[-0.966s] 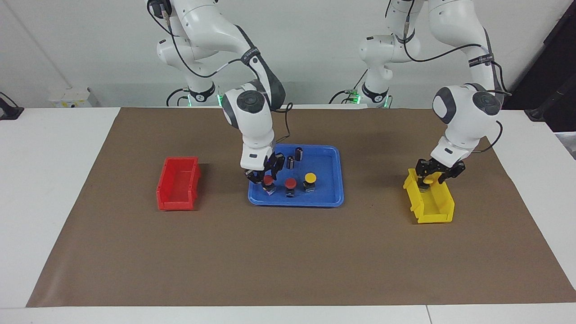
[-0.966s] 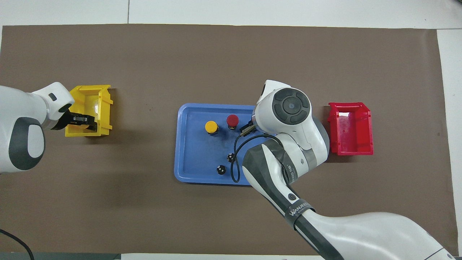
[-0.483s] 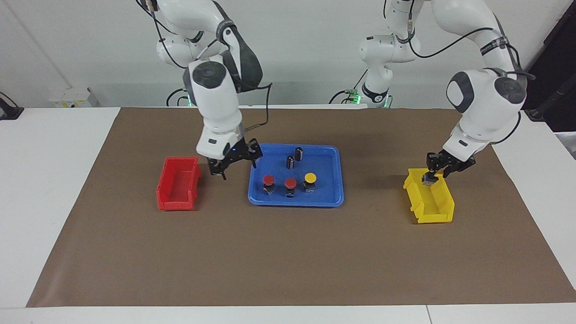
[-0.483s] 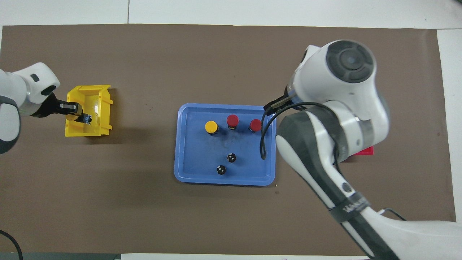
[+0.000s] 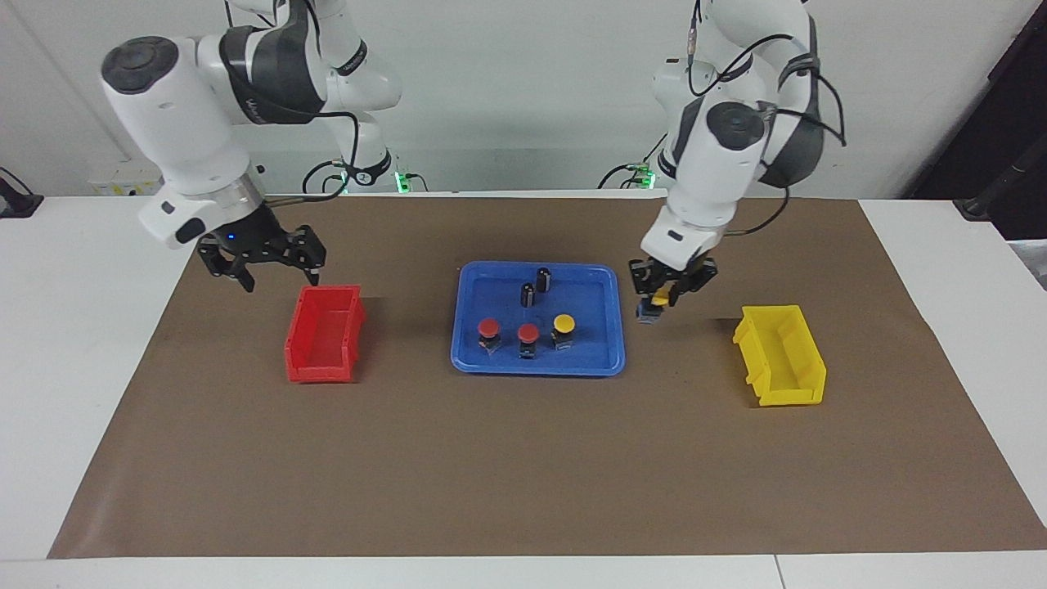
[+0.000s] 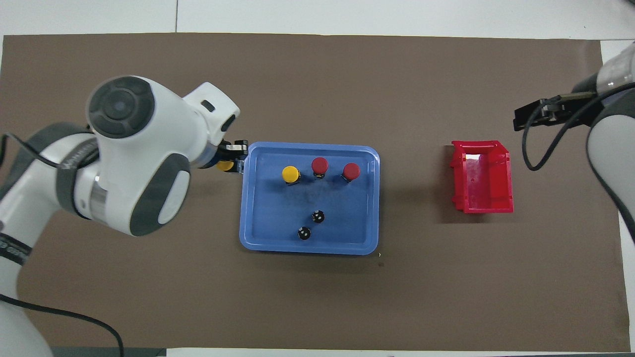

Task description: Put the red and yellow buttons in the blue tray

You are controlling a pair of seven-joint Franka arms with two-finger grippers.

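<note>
The blue tray [image 5: 536,366] [image 6: 307,250] lies mid-mat. In it stand two red buttons [image 5: 488,329] [image 5: 528,333] and a yellow button [image 5: 563,324] in a row; in the overhead view they are the red ones [image 6: 351,170] [image 6: 320,164] and the yellow one [image 6: 290,174]. My left gripper [image 5: 664,293] [image 6: 232,159] is shut on a second yellow button [image 5: 657,303] [image 6: 225,166] and holds it above the mat, just off the tray's edge at the left arm's end. My right gripper [image 5: 266,263] [image 6: 539,113] is open and empty, raised beside the red bin.
Two capless dark cylinders [image 5: 544,278] [image 5: 528,294] stand in the tray, nearer to the robots than the buttons. A red bin [image 5: 323,335] [image 6: 481,178] sits toward the right arm's end, a yellow bin [image 5: 781,356] toward the left arm's end.
My right gripper let go of a red button in the tray and pulled away past the red bin. My left gripper lifted a yellow button from the yellow bin and carried it to the tray's edge.
</note>
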